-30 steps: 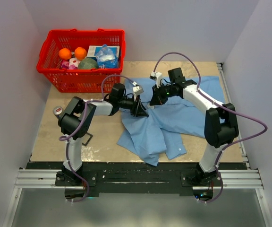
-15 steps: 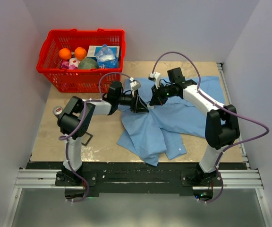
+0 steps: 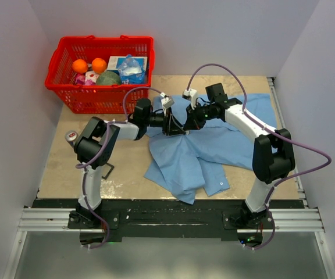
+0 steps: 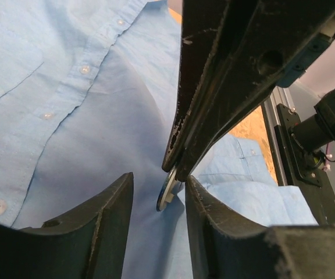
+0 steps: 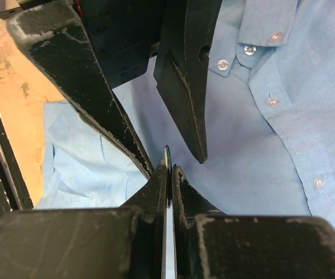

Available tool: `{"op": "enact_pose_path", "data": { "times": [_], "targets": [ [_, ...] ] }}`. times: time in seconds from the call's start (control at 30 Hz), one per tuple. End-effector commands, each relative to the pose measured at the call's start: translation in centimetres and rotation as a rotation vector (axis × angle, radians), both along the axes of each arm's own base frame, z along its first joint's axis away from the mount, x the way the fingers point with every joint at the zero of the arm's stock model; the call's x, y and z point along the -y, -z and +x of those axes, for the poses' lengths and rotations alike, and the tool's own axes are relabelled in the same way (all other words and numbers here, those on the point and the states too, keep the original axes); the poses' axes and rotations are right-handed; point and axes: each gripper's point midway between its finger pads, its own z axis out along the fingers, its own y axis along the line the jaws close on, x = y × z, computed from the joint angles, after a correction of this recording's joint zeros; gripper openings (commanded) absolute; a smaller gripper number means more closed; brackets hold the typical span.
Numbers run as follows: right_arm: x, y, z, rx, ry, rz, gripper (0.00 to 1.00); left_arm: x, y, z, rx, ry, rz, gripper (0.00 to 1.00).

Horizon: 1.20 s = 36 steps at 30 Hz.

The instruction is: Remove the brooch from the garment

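Observation:
The light blue shirt (image 3: 214, 145) lies crumpled on the table's right half. My right gripper (image 3: 187, 124) is shut on the brooch, a thin dark disc seen edge-on between its fingertips in the right wrist view (image 5: 167, 156). In the left wrist view the brooch (image 4: 166, 195) hangs just over the shirt cloth (image 4: 74, 133). My left gripper (image 3: 174, 124) is open. Its two fingers stand on either side of the brooch and the right fingertips without touching them (image 4: 159, 181). The brooch shows as a small pale disc in the top view.
A red basket (image 3: 63, 93) with oranges, a bottle and other goods stands at the back left. A small round grey and red object (image 3: 70, 136) lies by the left arm. A black square frame (image 3: 107, 170) lies near the left front edge.
My left gripper has moved up and forward until its open fingers straddle the right gripper's tips. The right gripper has shifted slightly left and stays shut on the brooch.

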Motion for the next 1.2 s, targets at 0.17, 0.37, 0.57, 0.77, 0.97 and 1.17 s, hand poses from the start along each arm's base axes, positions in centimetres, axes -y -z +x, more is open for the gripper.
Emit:
{"op": "enact_pose_path", "data": {
  "times": [0.17,0.37,0.57,0.77,0.97,1.17],
  "targets": [
    [-1.3,-2.8,-0.6,0.016,-0.025,0.08,0.0,0.3,-1.1,1.4,0.047,-0.009,-0.038,0.28],
    [-1.6,-2.6,-1.0,-0.04,0.001,0.104,0.0,0.6,-0.8,1.8,0.006,-0.024,-0.056,0.1],
    [-1.8,-2.2,-1.2,-0.089,0.036,0.121,0.0,0.6,-1.1,2.2,-0.028,-0.062,-0.076,0.06],
    [-1.8,-1.2,-1.3,-0.163,0.087,0.13,0.0,0.6,-1.6,1.8,-0.054,-0.068,-0.11,0.06],
    [-1.6,-0.6,-1.1,-0.21,0.134,0.141,0.0,0.6,-1.8,1.3,-0.074,-0.055,-0.137,0.1],
    [-0.9,-0.2,-0.2,-0.226,0.17,0.148,0.0,0.6,-1.9,0.8,-0.027,-0.034,-0.129,0.17]
  ]
}}
